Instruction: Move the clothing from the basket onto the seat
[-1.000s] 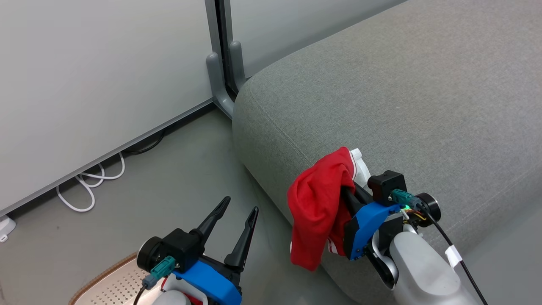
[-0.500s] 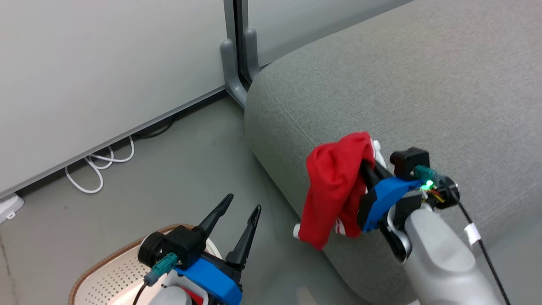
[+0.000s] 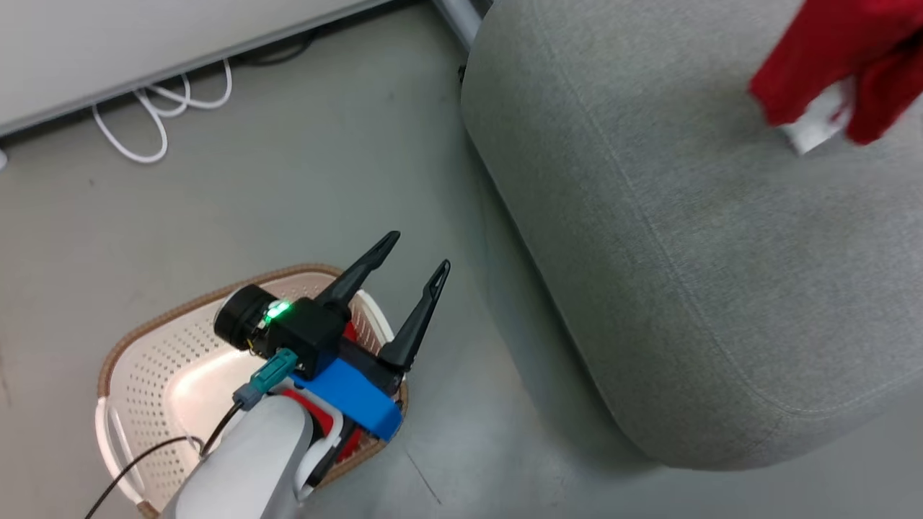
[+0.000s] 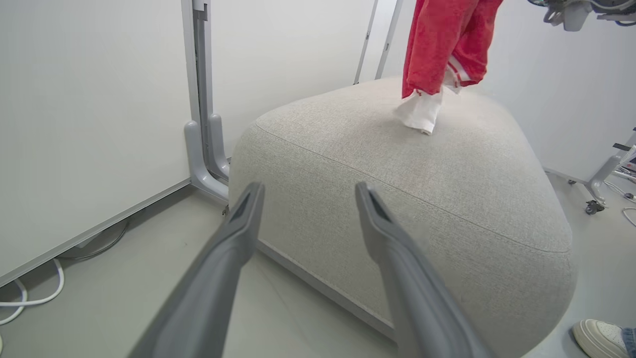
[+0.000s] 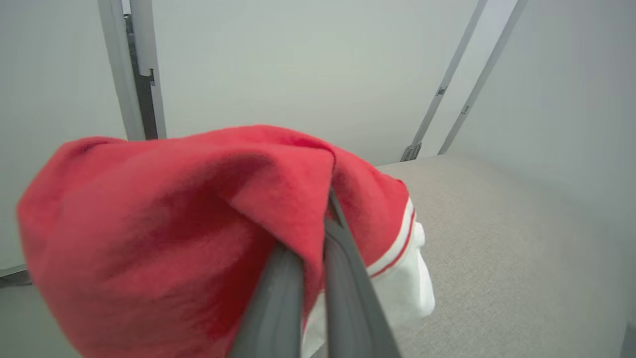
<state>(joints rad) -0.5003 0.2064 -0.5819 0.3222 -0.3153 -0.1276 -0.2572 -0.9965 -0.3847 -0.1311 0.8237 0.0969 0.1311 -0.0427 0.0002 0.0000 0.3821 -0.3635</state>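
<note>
Right gripper [image 5: 320, 233]: the fingertips are buried in red fabric. Its fingers lie nearly together, pinching a fold of the striped garment [image 5: 174, 223].

In the head view this garment [image 3: 815, 65] is cut off by the top and right edges. The left wrist view shows it [image 4: 437, 44] hanging over the seat [image 4: 422, 199], top cut off, white lower end meeting the cushion top.

Left gripper [image 3: 418, 250]: fingers spread wide with nothing between them, above the basket [image 3: 180, 306]. In its own view the gripper [image 4: 308, 188] points at the side of the seat.

The basket stands on the floor just beside the seat [image 3: 685, 252]. The left arm covers much of its inside. A bit of red cloth [image 3: 351, 333] shows under the wrist mount; I cannot tell which garment, or its extent.

Surroundings:
- A white cable [image 3: 159, 101] is looped on the floor along the wall panel.
- A grey post [image 4: 198, 99] stands behind the seat corner.
- A wheeled stand [image 4: 601, 184] is at the far right.
- A person's shoe [image 4: 598, 338] is cut off at the lower right corner.
</note>
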